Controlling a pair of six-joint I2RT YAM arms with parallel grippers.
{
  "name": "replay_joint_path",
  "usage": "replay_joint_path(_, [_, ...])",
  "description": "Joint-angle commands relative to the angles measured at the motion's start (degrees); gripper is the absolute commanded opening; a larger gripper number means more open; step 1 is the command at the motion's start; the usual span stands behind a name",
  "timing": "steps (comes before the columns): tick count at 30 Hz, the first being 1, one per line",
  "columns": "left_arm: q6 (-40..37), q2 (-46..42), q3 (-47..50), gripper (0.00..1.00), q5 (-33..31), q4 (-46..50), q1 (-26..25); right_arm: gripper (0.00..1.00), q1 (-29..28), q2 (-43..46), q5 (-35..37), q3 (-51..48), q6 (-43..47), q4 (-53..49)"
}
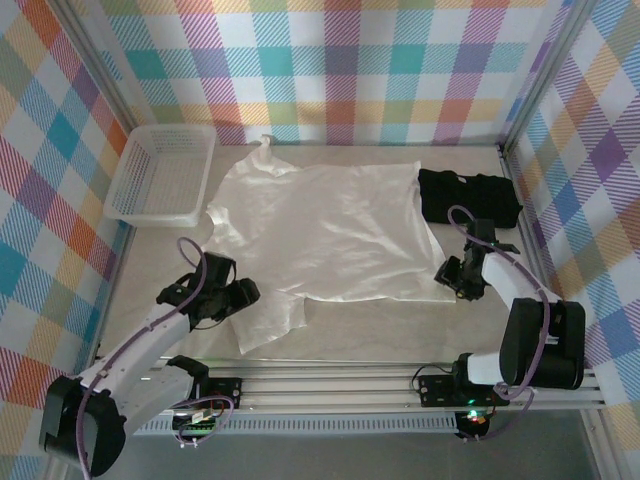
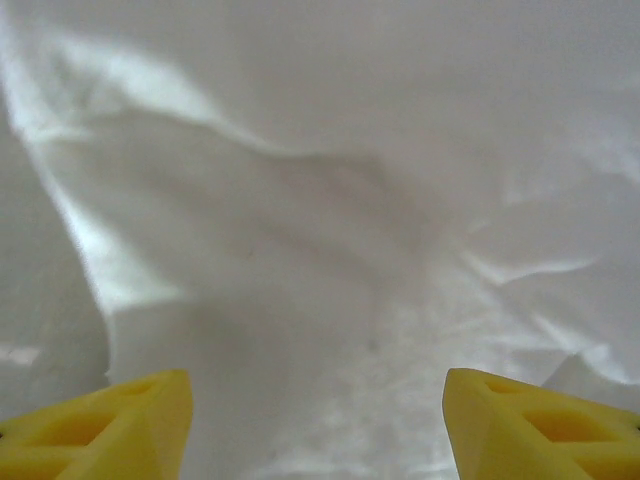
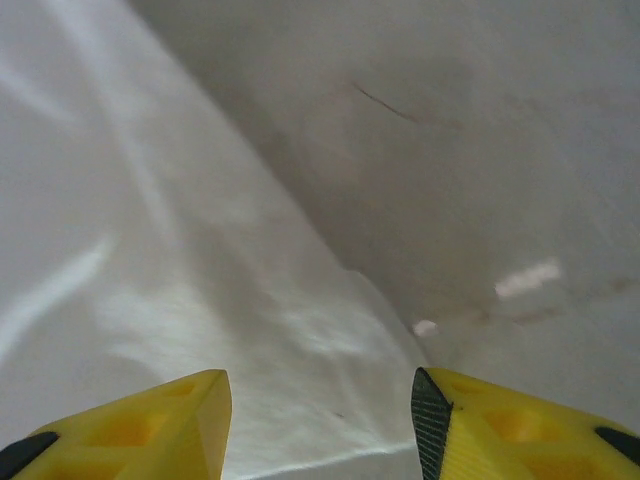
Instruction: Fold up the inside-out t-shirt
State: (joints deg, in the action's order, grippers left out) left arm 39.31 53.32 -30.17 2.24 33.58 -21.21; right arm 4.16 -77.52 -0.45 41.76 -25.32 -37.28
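The pale table (image 1: 390, 335) carries three items: a white t-shirt (image 1: 330, 230) spread mostly flat across the centre, a white basket (image 1: 160, 175) at far left, and a black folded garment (image 1: 470, 197) at far right, just beside the shirt.

A pale beige table (image 1: 400, 335) stands between walls (image 1: 350, 60) of cloth with coloured checks at 9, 12 and 3 o'clock, with a silver metal rail (image 1: 350, 383) at 6 o'clock, under soft, even light.
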Motion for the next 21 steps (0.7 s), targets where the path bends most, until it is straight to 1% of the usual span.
replay_joint_path(1, [4.9,-1.6,2.1,0.67,-2.7,6.1,-1.6,0.52,0.6,0.2,0.8,-0.7,-2.8,-3.1])
replay_joint_path(3, [6.0,-1.3,3.3,0.67,-2.2,6.7,-2.4,0.53,1.3,-0.5,2.5,-1.1,-2.4,-3.7])
replay_joint_path(5, [6.8,-0.8,4.6,0.67,-2.0,7.2,-3.1,0.54,2.3,-1.3,1.5,-1.4,-2.4,-3.3])
replay_joint_path(12, [8.8,0.5,5.7,0.66,-0.6,8.2,-5.8,0.52,2.4,-4.0,-0.7,-1.5,-3.2,-2.5])
replay_joint_path(16, [9.7,2.2,6.8,0.64,-0.1,6.8,-7.7,0.46,2.5,-6.1,-2.6,-1.1,-2.7,-2.0])
replay_joint_path(18, [10.2,3.4,7.4,0.61,0.3,5.5,-8.2,0.42,2.5,-6.4,-3.1,-0.9,-2.3,-1.8])
replay_joint_path(21, [10.7,4.3,7.4,0.55,-0.3,5.4,-9.3,0.38,2.5,-5.7,-3.2,-1.1,-1.8,-1.6])
